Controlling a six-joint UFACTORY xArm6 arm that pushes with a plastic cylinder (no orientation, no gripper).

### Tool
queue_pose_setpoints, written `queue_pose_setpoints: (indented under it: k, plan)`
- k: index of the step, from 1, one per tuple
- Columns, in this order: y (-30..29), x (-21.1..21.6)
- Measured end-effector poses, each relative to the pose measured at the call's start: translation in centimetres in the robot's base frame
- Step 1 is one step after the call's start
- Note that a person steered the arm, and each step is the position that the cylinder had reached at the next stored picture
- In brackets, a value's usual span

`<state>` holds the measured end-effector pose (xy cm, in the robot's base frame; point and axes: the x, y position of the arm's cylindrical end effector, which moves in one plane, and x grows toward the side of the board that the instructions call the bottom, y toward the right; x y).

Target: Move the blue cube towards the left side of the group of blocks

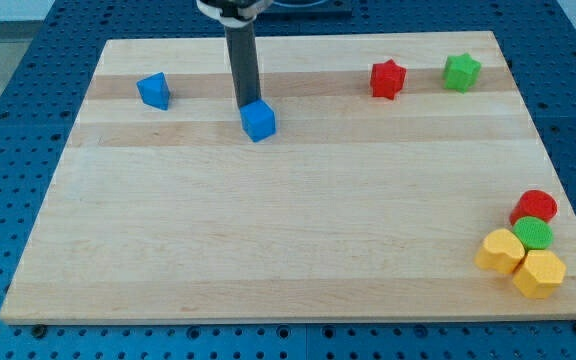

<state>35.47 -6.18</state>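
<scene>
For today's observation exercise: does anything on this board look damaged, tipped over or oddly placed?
Nothing stands out. My tip meets the blue cube at its upper-left. Every block sits flat on the wooden board, none broken; four are bunched at the view's bottom right.

Wooden board (298, 250) carrying blue cube (258, 121), another blue block (154, 91), red star (388, 79), green star (461, 72); red cylinder (535, 207), green cylinder (534, 234), two yellow blocks (500, 251) clustered bottom-right.
</scene>
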Motion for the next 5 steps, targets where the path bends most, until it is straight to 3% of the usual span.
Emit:
queue_pose_setpoints:
  k: [2,3,5]
  plan:
    - [7.3,8.8]
    - [8.7,10.5]
    - [9.0,3.0]
